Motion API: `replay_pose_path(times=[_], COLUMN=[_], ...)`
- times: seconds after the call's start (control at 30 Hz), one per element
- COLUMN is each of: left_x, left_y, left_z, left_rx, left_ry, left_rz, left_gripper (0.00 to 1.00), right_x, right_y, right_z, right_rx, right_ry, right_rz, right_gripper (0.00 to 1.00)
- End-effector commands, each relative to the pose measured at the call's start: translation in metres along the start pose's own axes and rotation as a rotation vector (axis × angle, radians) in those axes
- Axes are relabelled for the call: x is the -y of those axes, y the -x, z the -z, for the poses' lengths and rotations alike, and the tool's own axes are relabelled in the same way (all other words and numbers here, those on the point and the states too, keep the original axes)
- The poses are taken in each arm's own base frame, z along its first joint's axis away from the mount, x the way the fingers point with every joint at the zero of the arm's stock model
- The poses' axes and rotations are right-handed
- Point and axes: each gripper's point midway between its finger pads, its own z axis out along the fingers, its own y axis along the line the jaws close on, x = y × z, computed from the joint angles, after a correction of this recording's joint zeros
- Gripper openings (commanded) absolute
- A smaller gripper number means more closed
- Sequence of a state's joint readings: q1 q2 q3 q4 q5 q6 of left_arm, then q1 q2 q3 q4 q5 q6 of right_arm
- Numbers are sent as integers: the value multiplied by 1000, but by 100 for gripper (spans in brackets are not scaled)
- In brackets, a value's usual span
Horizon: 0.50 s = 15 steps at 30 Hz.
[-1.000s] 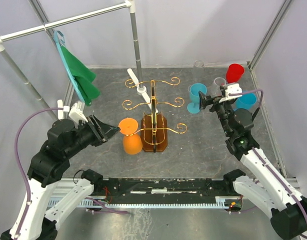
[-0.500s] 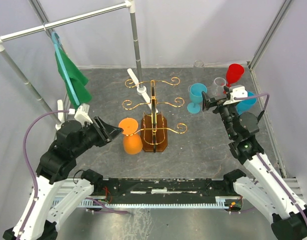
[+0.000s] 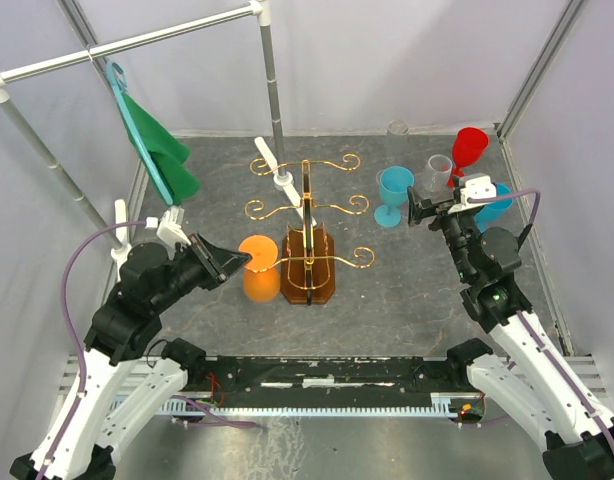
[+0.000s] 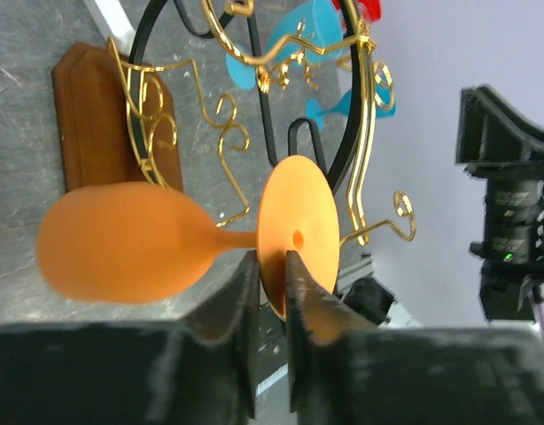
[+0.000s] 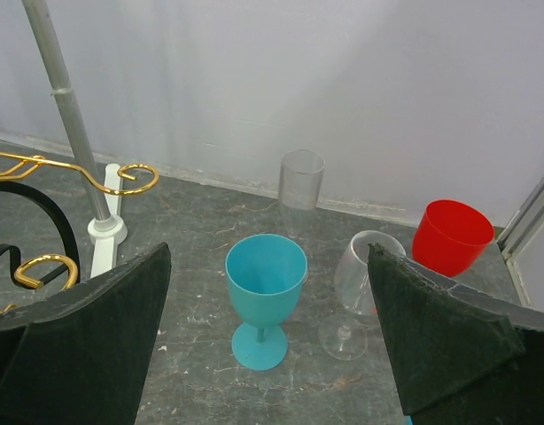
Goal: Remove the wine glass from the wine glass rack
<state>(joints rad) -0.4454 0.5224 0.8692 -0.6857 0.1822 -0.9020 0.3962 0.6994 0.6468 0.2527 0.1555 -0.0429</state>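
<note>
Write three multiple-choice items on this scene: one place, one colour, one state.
1. The teal wine glass stands: A on the rack's base; B on the table, right of the rack; C hanging from it.
2. The left gripper pinches a wine glass coloured: A red; B clear; C orange.
3. The right gripper is: A open, empty; B shut on a cup; C shut on the rack.
B: it stands upright on the table. C: its foot in the left wrist view is orange. A: its jaws stand wide apart, nothing held.
</note>
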Motion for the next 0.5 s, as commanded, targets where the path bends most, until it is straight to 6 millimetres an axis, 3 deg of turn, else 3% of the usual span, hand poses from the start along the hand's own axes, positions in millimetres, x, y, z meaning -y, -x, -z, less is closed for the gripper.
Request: replay_pose_path(times=[0.0, 0.07, 0.47], left_x=[22, 23, 33], left_y=[9, 12, 29], left_z=[1, 3, 24], left_rx=[35, 45, 115], left_ry=[-95, -97, -79], left_rz=[11, 11, -1], left_gripper=[11, 3, 3], right_x=[7, 7, 7], right_y=[19, 18, 10], right_z=[1, 0, -1], right_rx=[46, 42, 20], right_ry=[-30, -30, -30], right_rz=[9, 8, 2], right_gripper=[100, 100, 100])
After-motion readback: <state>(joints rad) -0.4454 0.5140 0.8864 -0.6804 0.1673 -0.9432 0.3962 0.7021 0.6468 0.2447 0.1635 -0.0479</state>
